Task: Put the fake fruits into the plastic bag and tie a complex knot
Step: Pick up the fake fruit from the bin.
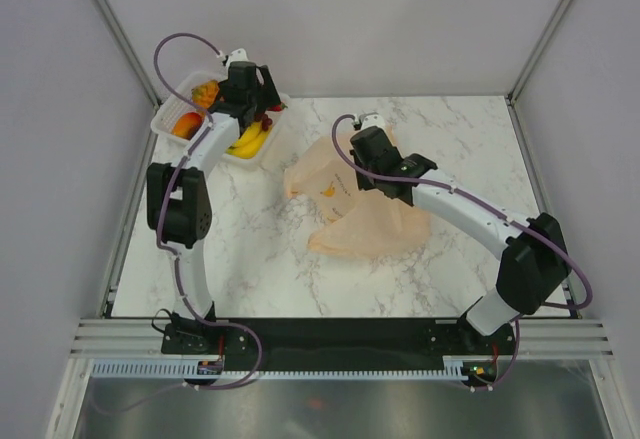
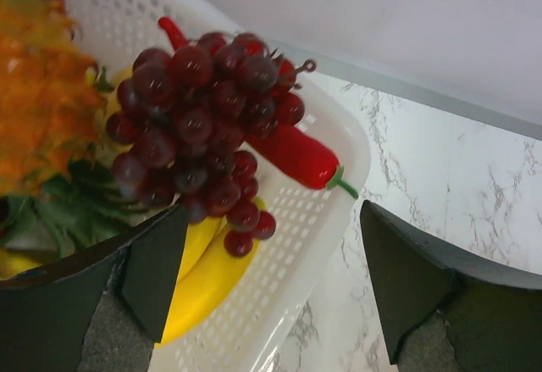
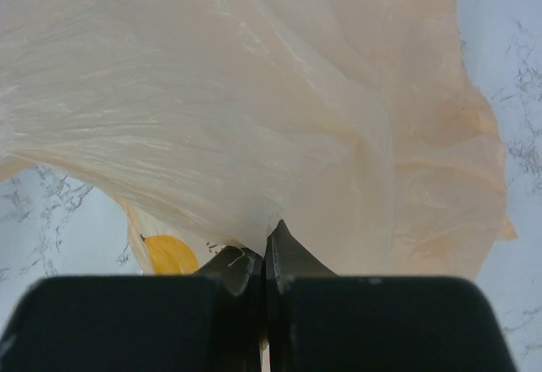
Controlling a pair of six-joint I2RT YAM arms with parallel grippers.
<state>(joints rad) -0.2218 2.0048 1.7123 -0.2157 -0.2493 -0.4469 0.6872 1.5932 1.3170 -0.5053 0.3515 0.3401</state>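
The counter point(image 1: 260, 249) was white marble-patterned with grey veins, closed in by plain pale walls point(image 1: 350, 19) and slanting metal frame posts point(image 1: 120, 29). A black strip point(image 1: 330, 334) ran along its near edge.

At the far left corner stood a white lattice basket point(image 1: 160, 124) with the fake fruits lying in it. There was a bunch of glossy dark-purple grapes point(image 2: 195, 118) on top, with a red chili point(image 2: 296, 156) with a green stem to its right. Yellow bananas point(image 2: 207, 274) lay beneath, a spiky orange pineapple point(image 2: 42, 109) with green leaves sat to the left, and an orange rounded fruit point(image 1: 186, 125) lay at the basket's left end.

The left jaws stood wide apart above the basket's right rim, holding nothing. One was over the bananas and the other was over bare counter.

The plastic bag point(image 1: 360, 214) lay crumpled mid-counter, right of the basket and nearer, apart from it. It was thin, translucent and peach-beige, with fine creases. The right jaws were closed on a fold of its film, the sheet hanging from their tips.

A yellow-orange fruit print point(image 3: 169, 255) showed through the bag. The small dark lettering beside it was too small to read.
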